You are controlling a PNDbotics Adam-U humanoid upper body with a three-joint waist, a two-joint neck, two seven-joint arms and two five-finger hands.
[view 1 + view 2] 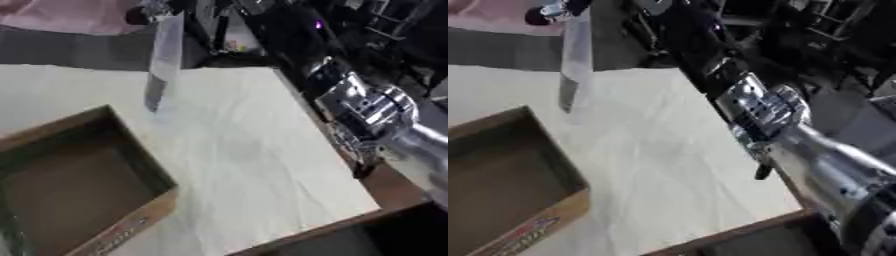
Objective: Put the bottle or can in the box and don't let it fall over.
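Clear plastic, tall and slim, the bottle (164,55) hangs upright over the far part of the pale table (254,150), its long axis vertical and its top toward the far side. It is held at its top by the right hand (761,112), whose arm shows at the table's right edge as a silver and black mass; whether the hand's fingers are spread or curled cannot be told. The open cardboard box (131,150) sits at the near left, away from the bottle.
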